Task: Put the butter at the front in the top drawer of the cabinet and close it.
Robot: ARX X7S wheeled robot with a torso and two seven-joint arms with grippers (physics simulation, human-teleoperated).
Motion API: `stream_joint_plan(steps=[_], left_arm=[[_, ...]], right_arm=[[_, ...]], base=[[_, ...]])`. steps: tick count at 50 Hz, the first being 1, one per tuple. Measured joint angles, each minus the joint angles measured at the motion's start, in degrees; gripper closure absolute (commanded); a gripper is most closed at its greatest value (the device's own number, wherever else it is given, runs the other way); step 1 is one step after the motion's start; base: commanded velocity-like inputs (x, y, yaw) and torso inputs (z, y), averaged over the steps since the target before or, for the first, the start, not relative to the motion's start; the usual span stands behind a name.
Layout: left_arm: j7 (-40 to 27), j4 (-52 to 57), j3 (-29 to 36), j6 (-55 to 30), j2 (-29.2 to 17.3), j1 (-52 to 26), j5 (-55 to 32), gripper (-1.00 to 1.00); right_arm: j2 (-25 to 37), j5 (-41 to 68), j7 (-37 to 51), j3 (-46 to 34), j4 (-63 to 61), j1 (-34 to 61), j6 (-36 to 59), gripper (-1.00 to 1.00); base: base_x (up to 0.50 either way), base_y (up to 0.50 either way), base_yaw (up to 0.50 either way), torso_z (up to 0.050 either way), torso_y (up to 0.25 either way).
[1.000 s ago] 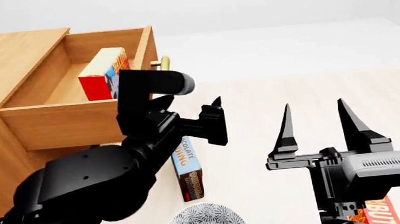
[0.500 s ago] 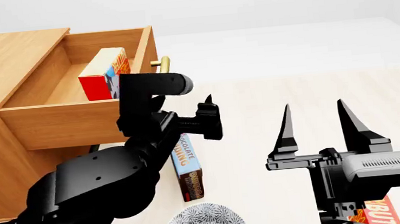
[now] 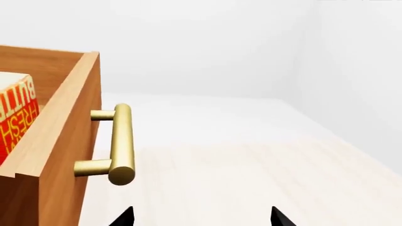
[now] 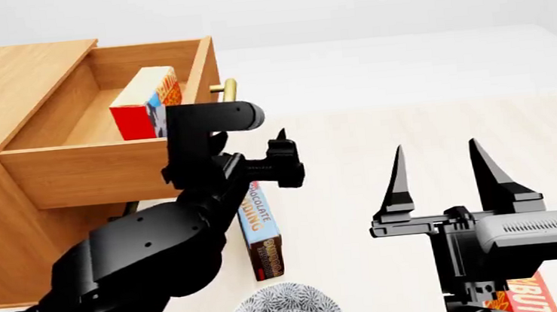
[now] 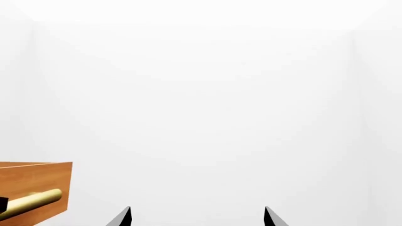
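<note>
Butter [image 4: 143, 103]: stands on edge inside the top drawer [image 4: 88, 169], tilted, long axis running front to back, beyond the left gripper [image 4: 281, 163].
Top drawer: pulled out of the cabinet [image 4: 1, 97]; brass handle [image 3: 120, 143] just ahead of the left gripper, bare counter [image 4: 408, 129] beside it.
Left gripper: fingers apart, empty.
Right gripper [image 4: 440, 176]: fingers spread, empty, upright over open counter.

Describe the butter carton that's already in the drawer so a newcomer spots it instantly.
Start at the big wooden cabinet at the robot's left; its top drawer is pulled open. Inside stands the butter, a red carton on edge with a blue panel. A second red butter carton lies on the counter near the right hand, and the chocolate pudding box is narrower, blue and brown.
</note>
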Motion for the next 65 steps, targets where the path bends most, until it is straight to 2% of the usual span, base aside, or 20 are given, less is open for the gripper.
stream_joint_plan(steps=[21,47,65], left_arm=[[-1.33,-0.64,-0.15,1.14,0.77,0.83,2.13,-1.00],[-8.85,-1.77,-0.25,0.45,-0.99,0.69,3.23,-1.00],[-11.34,-3.16,-0.95,0.49,-1.98,0.72,3.31,-1.00]], right_arm=[[0.10,0.05,0.13,-0.26,0.17,0.15,-0.01,-1.00],[0.26,0.15,0.25,-0.44,0.23,0.11,-0.26,-1.00],[0.30,0.23,0.41,-0.59,0.26,0.24,-0.22,-1.00]], base=[[0.01,0.00,0.00,0.000,0.000],[0.00,0.00,0.00,0.000,0.000],[0.00,0.00,0.00,0.000,0.000]])
